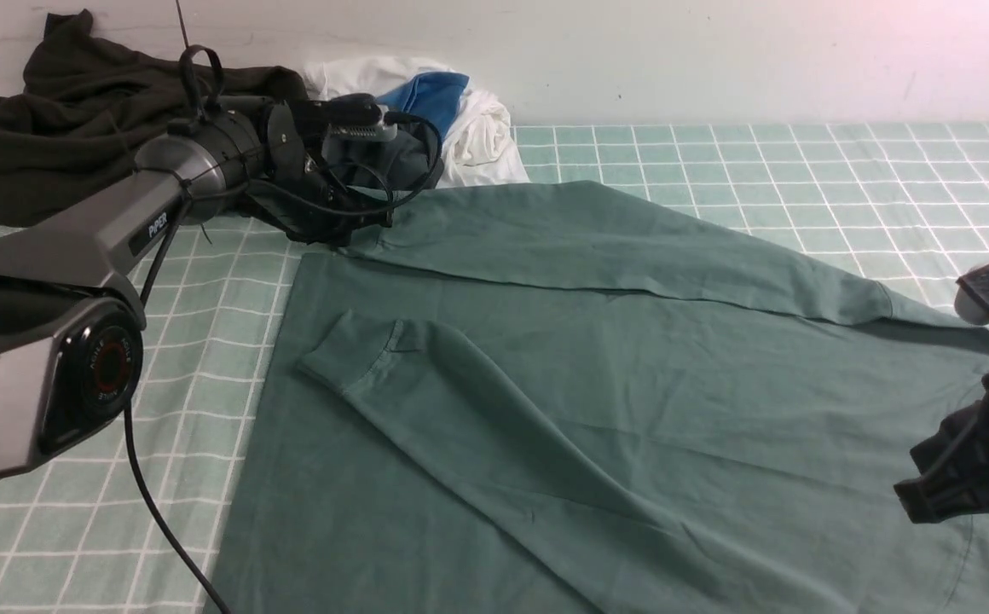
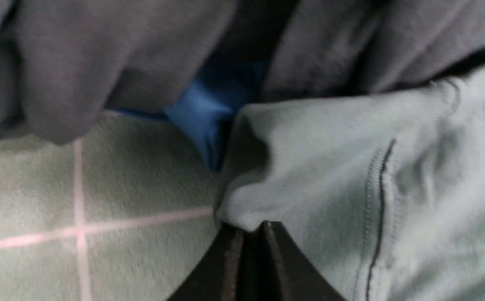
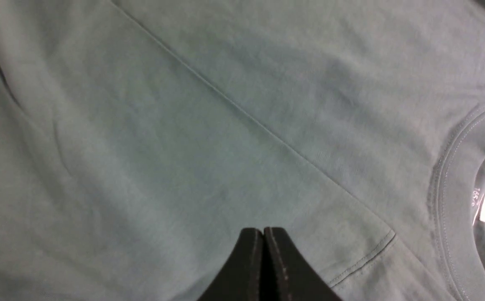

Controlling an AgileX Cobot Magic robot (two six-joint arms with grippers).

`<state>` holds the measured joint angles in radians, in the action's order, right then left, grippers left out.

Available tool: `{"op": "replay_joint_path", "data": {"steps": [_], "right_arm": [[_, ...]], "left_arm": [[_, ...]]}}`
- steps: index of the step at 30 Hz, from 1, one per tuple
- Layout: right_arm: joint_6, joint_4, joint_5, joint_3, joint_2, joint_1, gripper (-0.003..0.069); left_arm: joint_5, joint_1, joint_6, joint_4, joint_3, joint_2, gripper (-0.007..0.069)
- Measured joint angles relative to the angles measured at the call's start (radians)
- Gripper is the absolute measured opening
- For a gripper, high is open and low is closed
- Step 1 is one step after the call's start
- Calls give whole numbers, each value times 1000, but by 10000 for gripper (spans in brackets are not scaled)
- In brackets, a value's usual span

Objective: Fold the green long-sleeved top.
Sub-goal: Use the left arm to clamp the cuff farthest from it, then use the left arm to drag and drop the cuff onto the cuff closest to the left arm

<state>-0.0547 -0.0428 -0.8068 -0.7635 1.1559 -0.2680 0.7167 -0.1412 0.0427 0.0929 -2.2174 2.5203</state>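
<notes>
Closest to me, the right gripper (image 3: 263, 229) hangs just above the green long-sleeved top (image 1: 597, 384) near its ribbed collar (image 3: 447, 175), jaws pressed together on nothing. The top lies spread flat over much of the table. One cuffed sleeve (image 1: 460, 401) is laid slantwise across the body and the other sleeve (image 1: 631, 247) is folded along the far edge.

At the far left corner, the left gripper (image 2: 253, 225) is nipped onto the cuff end of the top's far sleeve. That grip worries me: it looks like a thin bite at the very tips, so a pull could slip it free or drag the laid sleeves askew. The dark charcoal garment (image 2: 79, 62) and blue cloth (image 2: 200, 108) crowd that corner and might get caught.

Underneath is a pale green checked tablecloth (image 1: 801, 170). Beyond it are a dark olive garment (image 1: 60, 128), some white clothes (image 1: 477, 128) and a plain white wall (image 1: 716, 51).
</notes>
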Motion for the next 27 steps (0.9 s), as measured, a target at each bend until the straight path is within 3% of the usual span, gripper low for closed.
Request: {"op": "replay_joint_path", "data": {"steps": [9, 20, 27], "right_arm": [[0, -1, 17, 0, 1, 0, -14], [12, -2, 45, 0, -7, 0, -14], [14, 34, 21, 0, -98, -10, -14]], "left_arm": [[103, -5, 57, 1, 0, -105, 20], [494, -75, 125, 53, 12, -420, 20], [510, -76, 84, 69, 361, -751, 20]]}}
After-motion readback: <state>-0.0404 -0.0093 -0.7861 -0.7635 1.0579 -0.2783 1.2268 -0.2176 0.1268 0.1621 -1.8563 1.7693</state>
